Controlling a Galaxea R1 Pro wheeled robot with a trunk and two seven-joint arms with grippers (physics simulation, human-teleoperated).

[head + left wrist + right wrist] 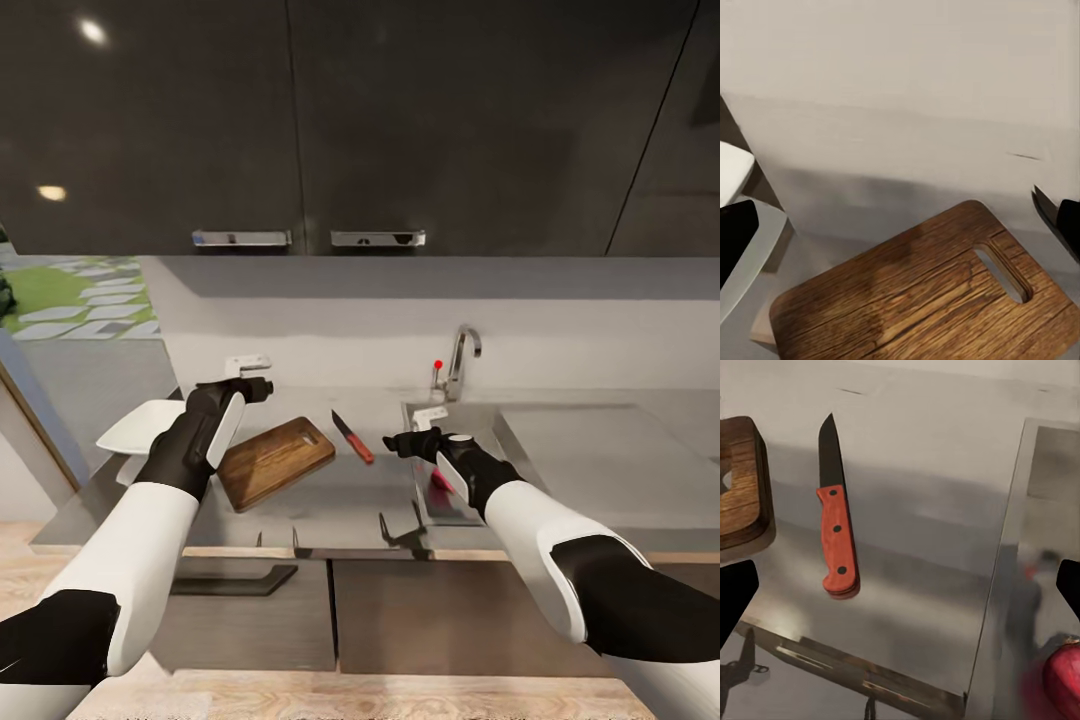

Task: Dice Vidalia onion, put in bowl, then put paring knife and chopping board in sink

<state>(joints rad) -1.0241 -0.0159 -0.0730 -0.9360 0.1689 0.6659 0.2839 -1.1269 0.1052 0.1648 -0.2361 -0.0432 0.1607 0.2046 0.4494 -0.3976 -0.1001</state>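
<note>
The dark-brown chopping board (275,460) (922,300) lies bare on the glossy countertop (350,495). The red-handled paring knife (352,437) (836,525) rests just to its right. The white bowl (140,428) (731,169) stands at the counter's left end. My left gripper (258,388) (900,240) hovers open above the board's far-left corner, holding nothing. My right gripper (397,441) (900,592) hangs open over the left rim of the sink (482,425) (1042,547), between knife and basin. A reddish onion (440,481) (1065,679) lies in the sink, partly hidden by that arm.
A curved chrome tap (462,355) with a red-tipped lever (437,364) stands behind the sink. A flat grey drainboard (600,450) extends to the right. Dark wall cabinets (360,120) hang overhead, and grey cabinet fronts (440,610) sit below the counter edge.
</note>
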